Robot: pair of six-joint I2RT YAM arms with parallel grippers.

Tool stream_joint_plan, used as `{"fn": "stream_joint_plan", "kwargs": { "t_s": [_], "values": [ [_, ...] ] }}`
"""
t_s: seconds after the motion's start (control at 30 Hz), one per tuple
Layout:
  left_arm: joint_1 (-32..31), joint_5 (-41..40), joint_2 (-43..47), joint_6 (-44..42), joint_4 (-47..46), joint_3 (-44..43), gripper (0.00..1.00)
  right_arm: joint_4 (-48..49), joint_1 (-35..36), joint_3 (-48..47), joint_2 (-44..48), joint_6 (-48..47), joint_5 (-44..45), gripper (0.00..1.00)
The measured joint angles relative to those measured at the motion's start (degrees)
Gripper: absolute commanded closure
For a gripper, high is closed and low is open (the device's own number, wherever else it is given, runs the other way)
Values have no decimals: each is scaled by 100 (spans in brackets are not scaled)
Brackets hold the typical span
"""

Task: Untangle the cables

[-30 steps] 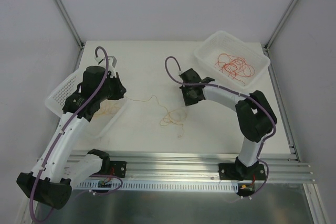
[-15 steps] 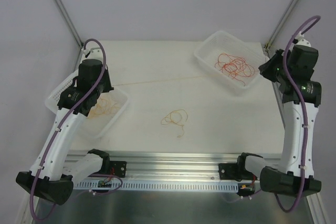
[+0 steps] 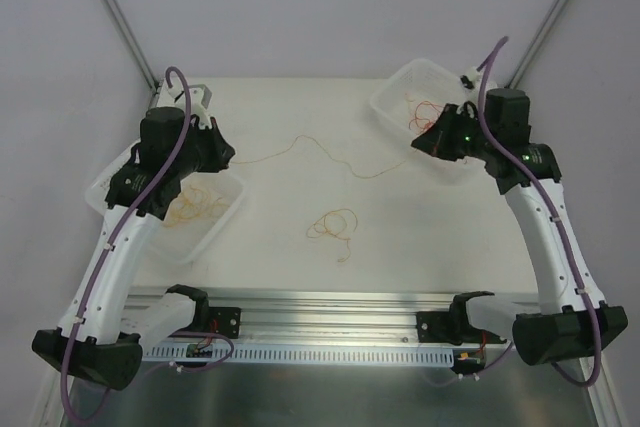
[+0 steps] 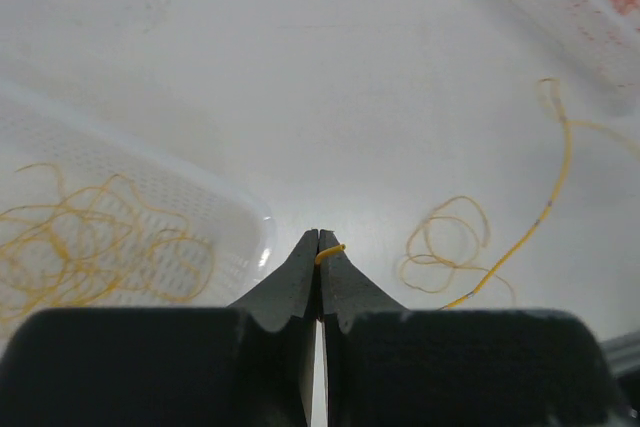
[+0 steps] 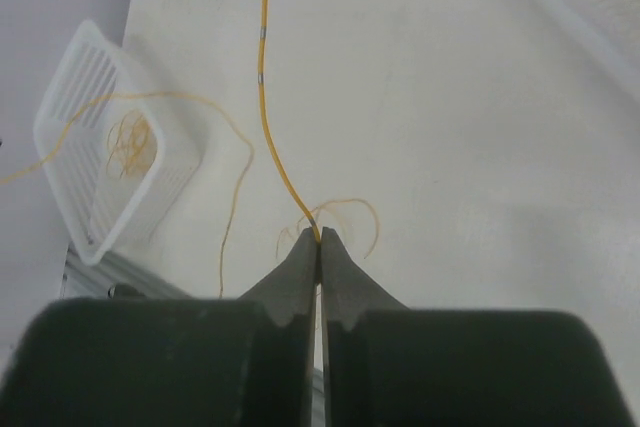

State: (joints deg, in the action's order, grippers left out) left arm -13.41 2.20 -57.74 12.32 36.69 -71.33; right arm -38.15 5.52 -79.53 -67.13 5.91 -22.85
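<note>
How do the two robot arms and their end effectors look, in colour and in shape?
The left arm and the right arm have white tube-shaped links between bulky black joint housings. A thick purple cable runs along the outside of each. Small green lights glow on the right arm. The left end effector and the right end effector each have two flat matte black fingers tapering to a thin tip.
</note>
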Motion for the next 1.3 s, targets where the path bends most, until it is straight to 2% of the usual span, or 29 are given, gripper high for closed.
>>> {"fn": "stream_joint_plan", "kwargs": {
  "t_s": [0.2, 0.43, 0.67, 0.9, 1.07, 1.3],
  "values": [
    [-9, 1565, 9, 719, -916, 649, 98, 671, 1449, 518, -284, 4, -468, 99],
    [-350, 2319, -2, 1709, -1884, 1198, 96, 1360, 2750, 529, -1091, 57, -507, 99],
    [-697, 2446, -79, 2422, -2614, 1456, 95, 1646, 3543, 297, -1943, 94, -457, 99],
    [-730, 2406, -138, 2927, -2846, 1703, 85, 1779, 3923, -105, -2264, 94, -332, 99],
    [-835, 2177, -168, 3316, -2872, 1926, 73, 1845, 4063, -160, -2280, 90, -214, 99],
    [-922, 1849, -216, 3707, -2876, 1965, 61, 1851, 4138, -160, -2343, 85, -74, 99]
  ]
}}
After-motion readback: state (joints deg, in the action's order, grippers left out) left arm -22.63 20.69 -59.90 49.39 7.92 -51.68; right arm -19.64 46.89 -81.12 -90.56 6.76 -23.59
